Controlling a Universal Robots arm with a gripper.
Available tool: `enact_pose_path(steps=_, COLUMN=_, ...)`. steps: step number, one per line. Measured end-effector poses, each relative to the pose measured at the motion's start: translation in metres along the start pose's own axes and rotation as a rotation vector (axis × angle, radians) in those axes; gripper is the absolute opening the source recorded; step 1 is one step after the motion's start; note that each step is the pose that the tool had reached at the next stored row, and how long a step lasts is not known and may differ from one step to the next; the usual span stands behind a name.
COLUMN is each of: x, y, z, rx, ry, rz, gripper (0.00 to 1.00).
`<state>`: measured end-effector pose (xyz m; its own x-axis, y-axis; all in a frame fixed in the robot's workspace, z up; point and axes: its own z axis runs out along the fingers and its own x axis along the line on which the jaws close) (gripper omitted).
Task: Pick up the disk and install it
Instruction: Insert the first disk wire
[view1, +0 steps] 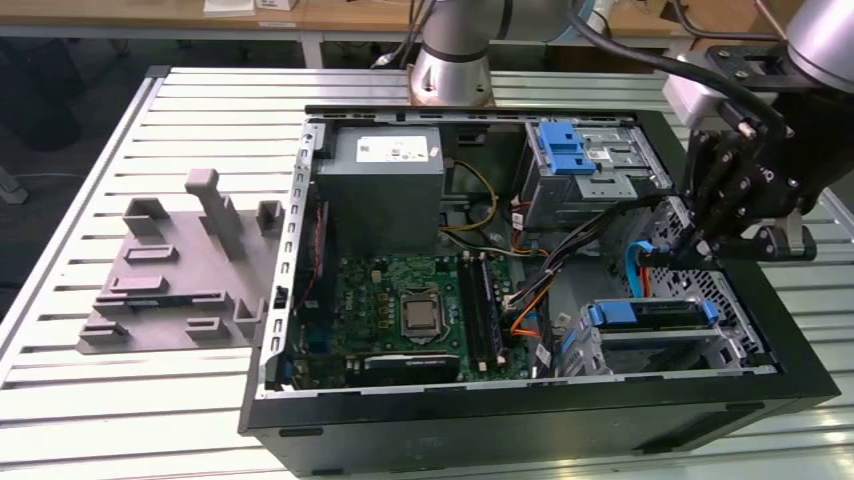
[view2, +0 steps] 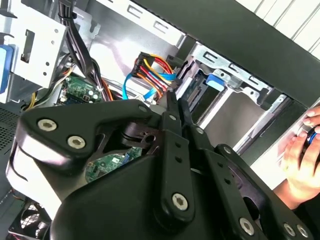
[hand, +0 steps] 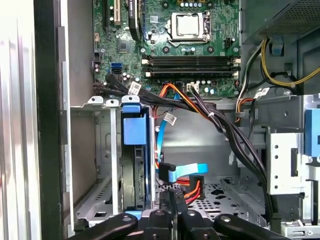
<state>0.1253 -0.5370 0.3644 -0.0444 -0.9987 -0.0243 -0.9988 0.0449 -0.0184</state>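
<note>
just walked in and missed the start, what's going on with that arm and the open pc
A robot arm is working inside an open computer case on a slatted table. Its pincer hangs with closed fingers over the drive bay at the exterior view's right, close to the blue and orange cables. The disk, in its blue carrier, sits upright in the drive cage. A person's hand is at the edge of the second wrist view.

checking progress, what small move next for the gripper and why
Probably lift up: the gripper is shut on nothing, close to the orange and blue cables, while the metal disk in its blue plastic frame sits in the grey metal bay.
</note>
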Motion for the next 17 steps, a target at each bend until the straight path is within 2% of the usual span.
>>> enact_pose_path(steps=3, x=-0.0022, y=0.0023, z=0.0013, rx=0.0078, ry=0.0011, rz=0.000, gripper=0.18)
enact_pose_path(steps=4, x=-0.0030, y=0.0029, z=0.0019, rx=0.0105, ry=0.0023, rz=0.000, gripper=0.25)
enact_pose_path(steps=6, x=-0.0048, y=0.0033, z=0.0030, rx=0.0139, ry=0.0041, rz=0.000, gripper=0.25)
enact_pose_path(steps=8, x=-0.0067, y=0.0034, z=0.0039, rx=0.0151, ry=0.0096, rz=-0.001, gripper=0.25)
enact_pose_path(steps=11, x=-0.0088, y=0.0036, z=0.0056, rx=0.0174, ry=0.0230, rz=-0.001, gripper=0.26)
enact_pose_path(steps=12, x=-0.0096, y=0.0036, z=0.0061, rx=0.0179, ry=0.0293, rz=-0.001, gripper=0.32)
enact_pose_path(steps=17, x=-0.0117, y=0.0038, z=0.0091, rx=0.0216, ry=0.0606, rz=-0.002, gripper=0.32)
